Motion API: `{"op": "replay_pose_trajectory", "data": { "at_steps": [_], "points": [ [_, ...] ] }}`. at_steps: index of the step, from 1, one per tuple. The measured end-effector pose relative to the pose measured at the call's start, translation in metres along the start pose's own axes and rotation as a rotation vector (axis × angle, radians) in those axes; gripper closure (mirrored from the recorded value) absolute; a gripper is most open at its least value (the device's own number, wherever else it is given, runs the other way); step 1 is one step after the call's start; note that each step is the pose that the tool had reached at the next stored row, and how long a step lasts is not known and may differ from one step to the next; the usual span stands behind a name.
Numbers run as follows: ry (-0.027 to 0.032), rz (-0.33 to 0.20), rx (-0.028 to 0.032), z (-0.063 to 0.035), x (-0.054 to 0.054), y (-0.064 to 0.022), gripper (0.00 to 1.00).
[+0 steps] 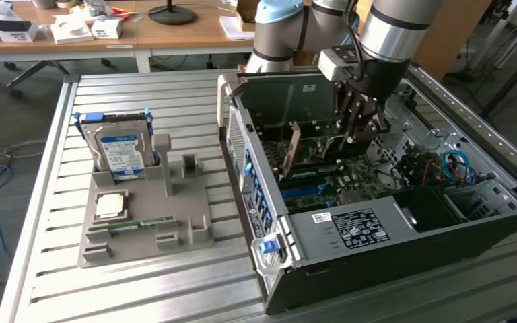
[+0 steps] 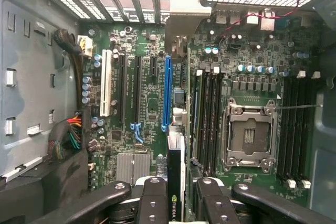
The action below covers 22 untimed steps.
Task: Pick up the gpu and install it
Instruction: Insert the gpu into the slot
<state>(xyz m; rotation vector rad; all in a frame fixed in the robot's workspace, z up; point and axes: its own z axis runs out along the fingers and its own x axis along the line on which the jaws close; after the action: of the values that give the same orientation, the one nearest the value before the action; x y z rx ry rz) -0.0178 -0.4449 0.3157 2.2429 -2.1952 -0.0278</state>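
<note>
The pincer [image 2: 177,199] is partly closed, clamping the gpu [image 2: 176,166] edge-on just above the blue slot [image 2: 167,93] inside the computer case [image 1: 375,269]. The card looks light, stiff and fragile, so it is best held by its flat faces near the top edge.

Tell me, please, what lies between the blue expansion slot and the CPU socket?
Black memory slots run between the blue expansion slot and the CPU socket, seen in the wrist view.
</note>
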Motion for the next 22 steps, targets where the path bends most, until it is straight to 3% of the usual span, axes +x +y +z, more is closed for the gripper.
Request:
{"op": "replay_pose_trajectory", "data": {
  "at_steps": [7, 14, 22],
  "points": [
    [0.0002, 0.003, 0.0000, 0.0010, 0.0033, 0.0002, 0.74],
    [-0.0001, 0.038, 0.0004, 0.0019, 0.0048, 0.0002, 0.74],
    [-0.0004, 0.038, 0.0004, 0.0085, 0.0076, 0.0001, 0.74]
  ]
}}
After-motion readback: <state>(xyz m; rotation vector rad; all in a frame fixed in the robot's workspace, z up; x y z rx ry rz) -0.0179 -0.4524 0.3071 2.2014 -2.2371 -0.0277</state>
